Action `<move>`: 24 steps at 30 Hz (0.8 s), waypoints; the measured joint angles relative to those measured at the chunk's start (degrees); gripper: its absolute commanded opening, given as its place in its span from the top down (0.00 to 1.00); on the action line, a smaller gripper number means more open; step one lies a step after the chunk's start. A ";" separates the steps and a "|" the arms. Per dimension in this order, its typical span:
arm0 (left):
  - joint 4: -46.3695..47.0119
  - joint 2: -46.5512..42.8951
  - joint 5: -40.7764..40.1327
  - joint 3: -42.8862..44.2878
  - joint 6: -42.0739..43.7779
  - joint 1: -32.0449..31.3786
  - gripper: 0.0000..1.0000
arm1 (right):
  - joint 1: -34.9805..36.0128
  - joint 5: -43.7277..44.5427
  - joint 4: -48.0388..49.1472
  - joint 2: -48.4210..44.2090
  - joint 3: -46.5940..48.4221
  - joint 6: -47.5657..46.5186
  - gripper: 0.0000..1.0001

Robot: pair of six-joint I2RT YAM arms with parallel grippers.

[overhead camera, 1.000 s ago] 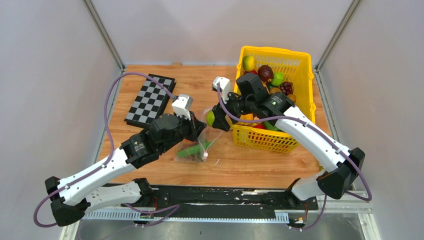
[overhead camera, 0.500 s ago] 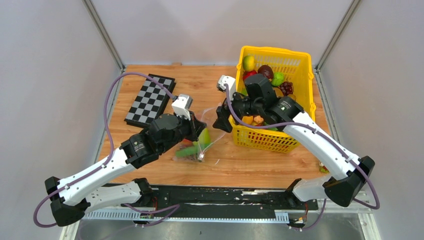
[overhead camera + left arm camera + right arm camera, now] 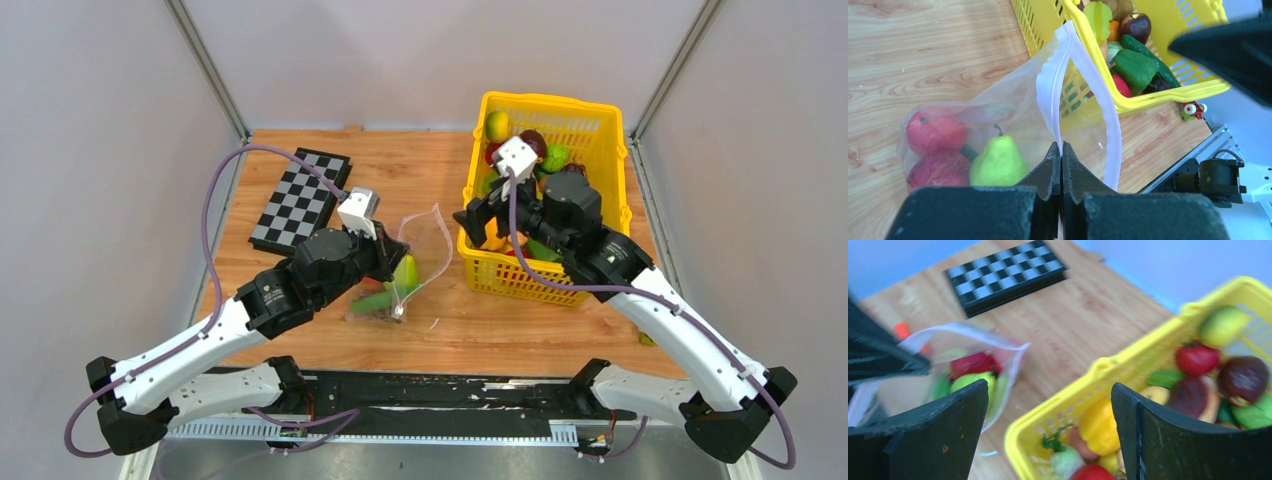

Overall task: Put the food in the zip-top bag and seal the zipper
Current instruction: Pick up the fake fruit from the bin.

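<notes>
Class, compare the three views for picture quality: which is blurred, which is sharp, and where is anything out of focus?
Right wrist view: smeared throughout, the yellow basket soft-edged. Left wrist view: the zip-top bag and pear crisp, but the right gripper close to the lens is dark and soft. Top external view: sharp and evenly lit across the table.

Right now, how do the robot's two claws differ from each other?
The left gripper is shut, pinching the zip-top bag at its zipper strip; the right gripper is wide open and holds nothing. The left gripper sits at the bag, which holds a pear and red fruit; the right gripper hangs over the yellow basket at its rim. Both have black fingers.
</notes>
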 measured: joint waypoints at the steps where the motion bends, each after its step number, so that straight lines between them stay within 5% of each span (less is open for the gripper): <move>1: 0.00 -0.15 -0.07 0.00 0.00 0.00 1.00 | -0.57 2.43 1.20 -0.79 -0.61 0.79 0.07; 13: -0.11 -1.07 -0.09 -0.44 0.00 0.00 1.00 | -24.11 10.93 -0.57 7.54 -1.03 11.10 0.05; 24: -0.46 -2.45 -0.26 -0.55 0.00 0.00 1.00 | -30.99 8.57 1.90 17.03 0.81 12.28 0.04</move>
